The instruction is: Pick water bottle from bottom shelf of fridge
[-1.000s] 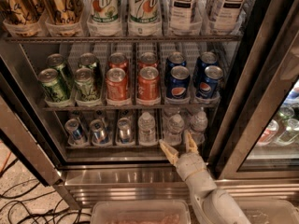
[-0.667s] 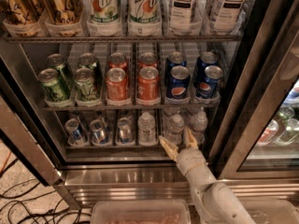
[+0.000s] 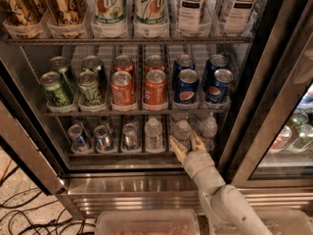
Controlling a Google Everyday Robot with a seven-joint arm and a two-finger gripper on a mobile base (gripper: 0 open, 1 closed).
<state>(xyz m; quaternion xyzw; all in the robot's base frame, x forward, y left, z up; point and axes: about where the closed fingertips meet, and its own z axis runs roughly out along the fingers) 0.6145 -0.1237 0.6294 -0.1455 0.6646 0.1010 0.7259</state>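
Note:
The fridge [image 3: 247, 111] stands open with a steel frame. On its bottom shelf [image 3: 122, 153] stand three rows of silver-blue cans on the left and three rows of clear water bottles on the right. My gripper [image 3: 187, 145] reaches up from the lower right on a white arm. It is open, with its tan fingers [image 3: 177, 150] on either side of the middle water bottle's lower part. The bottle stands upright on the shelf.
The rack above holds green, orange and blue cans [image 3: 154, 87]. The top rack holds large bottles [image 3: 149, 6]. The glass door [image 3: 288, 126] stands at the right. A clear plastic bin [image 3: 146, 223] sits below the fridge front. Cables [image 3: 24, 214] lie on the floor at left.
My gripper has moved forward and up into the bottom shelf, from in front of the rail to around the middle water bottle. The bottles and cans have not moved.

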